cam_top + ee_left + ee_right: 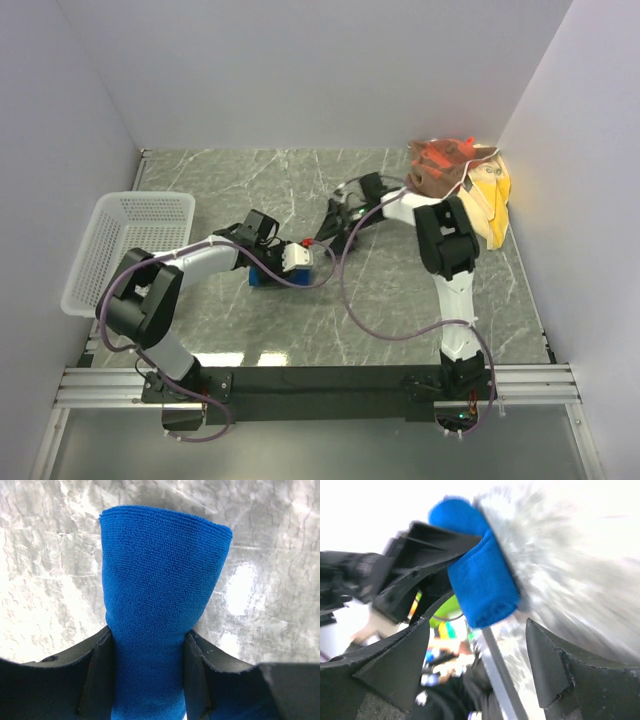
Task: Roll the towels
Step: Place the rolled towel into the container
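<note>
A: Left wrist view first. What do the left jaws have?
B: They're clamped on the rolled blue towel (160,590), pinching both its sides, probably so the roll can't spring loose. It sits near the middle of the desk (40,580).
A: And the right jaws?
B: Apart and empty, just beside the roll's end.
A: Room to move?
B: Open desk around the roll. The basket (120,240) is on the left edge. The brown-and-orange towel (438,170) and yellow towel (492,205) are heaped far right, by the wall (560,150).
</note>
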Tool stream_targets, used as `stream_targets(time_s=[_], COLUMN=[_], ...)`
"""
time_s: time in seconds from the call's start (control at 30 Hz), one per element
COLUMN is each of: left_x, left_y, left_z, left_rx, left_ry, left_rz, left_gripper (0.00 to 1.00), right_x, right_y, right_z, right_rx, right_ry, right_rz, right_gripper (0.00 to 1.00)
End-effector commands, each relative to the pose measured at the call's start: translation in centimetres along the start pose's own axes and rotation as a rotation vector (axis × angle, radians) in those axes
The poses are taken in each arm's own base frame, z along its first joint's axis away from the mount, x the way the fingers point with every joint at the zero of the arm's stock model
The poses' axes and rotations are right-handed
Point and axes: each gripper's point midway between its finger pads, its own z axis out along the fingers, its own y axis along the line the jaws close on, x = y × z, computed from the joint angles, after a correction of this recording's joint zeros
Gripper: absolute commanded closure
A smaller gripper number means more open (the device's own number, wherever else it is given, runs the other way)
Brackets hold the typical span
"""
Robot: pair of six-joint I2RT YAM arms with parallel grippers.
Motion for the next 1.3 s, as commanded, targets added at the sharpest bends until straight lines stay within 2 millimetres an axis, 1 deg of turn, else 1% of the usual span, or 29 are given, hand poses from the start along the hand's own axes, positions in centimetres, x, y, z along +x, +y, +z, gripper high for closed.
stream_targets(time_s=[0.0,0.07,0.13,0.17,0.2,0.23,0.27,0.33,0.37,0.43,0.47,0.5,0.53,0.57,0.6,0.63,0.67,0.73,0.77,0.83,0.87,0.9,0.97,1.0,1.03,1.1,1.13,1.2,1.27], left_x=[4.2,3.8,2.9,1.3,1.4,0.8,-0.1,-1.1,-1.6,-2.3,-2.6,-2.9,-2.7,-2.4,-2.2,-1.7,-0.3,1.0,3.1,4.9,6.6,7.5,10.7,11.9,13.9,15.4,16.8,17.6,19.0], left_y=[-5.6,-5.5,-4.3,-3.2,-2.9,-2.3,-0.6,1.0,2.9,4.8,7.0,8.0,8.5,10.7,11.5,12.2,14.0,15.1,15.9,16.1,16.1,16.0,15.8,15.7,15.0,14.6,13.7,13.4,12.3], left_z=[1.0,0.9,0.5,0.1,-0.4,-0.7,-1.6,-3.2,-4.5,-6.7,-8.6,-10.0,-11.2,-13.5,-15.1,-16.6,-19.5,-22.9,-25.6,-28.1,-29.9,-30.5,-32.2,-32.6,-32.4,-33.1,-32.0,-31.4,-29.5], left_rx=[0.183,0.193,0.186,0.192,0.201,0.201,0.188,0.157,0.118,0.066,0.013,-0.020,-0.038,-0.106,-0.149,-0.187,-0.269,-0.360,-0.434,-0.490,-0.541,-0.575,-0.701,-0.746,-0.794,-0.865,-0.873,-0.893,-0.870], left_ry=[0.149,0.142,0.123,0.069,0.070,0.047,-0.008,-0.057,-0.100,-0.143,-0.185,-0.206,-0.210,-0.242,-0.257,-0.269,-0.299,-0.328,-0.336,-0.345,-0.335,-0.312,-0.243,-0.221,-0.161,-0.139,-0.095,-0.081,-0.043], left_rz=[-0.258,-0.327,-0.467,-0.507,-0.616,-0.660,-0.704,-0.785,-0.808,-0.848,-0.864,-0.883,-0.908,-0.926,-0.950,-0.977,-1.018,-1.069,-1.121,-1.152,-1.178,-1.181,-1.254,-1.281,-1.331,-1.339,-1.369,-1.367,-1.423], left_gripper=[0.73,0.82,0.99,0.99,0.99,0.99,0.99,0.99,0.99,0.99,0.99,0.99,0.99,0.99,0.99,0.99,1.00,1.00,1.00,1.00,1.00,1.00,1.00,1.00,1.00,1.00,1.00,1.00,1.00], right_x=[-2.2,-1.8,-1.5,-1.2,-1.1,-0.5,-0.3,0.4,0.6,1.1,1.4,1.4,1.7,1.8,1.9,2.0,2.2,2.4,2.5,2.7,2.8,2.9,3.0,3.1,3.1,3.2,3.3,3.3,3.3], right_y=[2.0,2.2,2.1,2.0,2.4,1.9,1.8,1.8,1.7,1.6,1.5,1.5,1.4,1.4,1.6,1.5,1.5,1.4,1.4,1.4,1.2,1.2,0.9,0.8,0.7,0.5,0.5,0.4,0.4], right_z=[-7.0,-9.0,-11.3,-12.1,-13.5,-13.9,-14.5,-15.8,-16.2,-17.3,-17.5,-18.5,-18.7,-19.0,-19.3,-19.8,-19.9,-20.4,-20.5,-20.6,-20.6,-20.6,-20.4,-20.4,-20.3,-20.2,-20.2,-20.2,-20.1], right_rx=[0.059,0.079,0.098,0.110,0.118,0.124,0.137,0.145,0.154,0.164,0.167,0.174,0.177,0.176,0.174,0.174,0.174,0.175,0.171,0.171,0.169,0.166,0.168,0.166,0.166,0.161,0.158,0.153,0.147], right_ry=[-0.130,-0.159,-0.206,-0.221,-0.258,-0.264,-0.280,-0.317,-0.326,-0.346,-0.347,-0.372,-0.374,-0.377,-0.384,-0.393,-0.389,-0.397,-0.398,-0.394,-0.392,-0.388,-0.381,-0.379,-0.378,-0.373,-0.371,-0.367,-0.362], right_rz=[-0.084,-0.079,-0.104,-0.112,-0.127,-0.113,-0.123,-0.123,-0.130,-0.122,-0.132,-0.130,-0.125,-0.130,-0.133,-0.129,-0.125,-0.112,-0.107,-0.121,-0.125,-0.125,-0.121,-0.119,-0.119,-0.110,-0.108,-0.108,-0.104], right_gripper=[0.16,0.15,0.15,0.15,0.15,0.15,0.15,0.14,0.14,0.14,0.14,0.14,0.14,0.14,0.14,0.14,0.14,0.14,0.14,0.14,0.14,0.14,0.14,0.14,0.14,0.15,0.15,0.15,0.16])
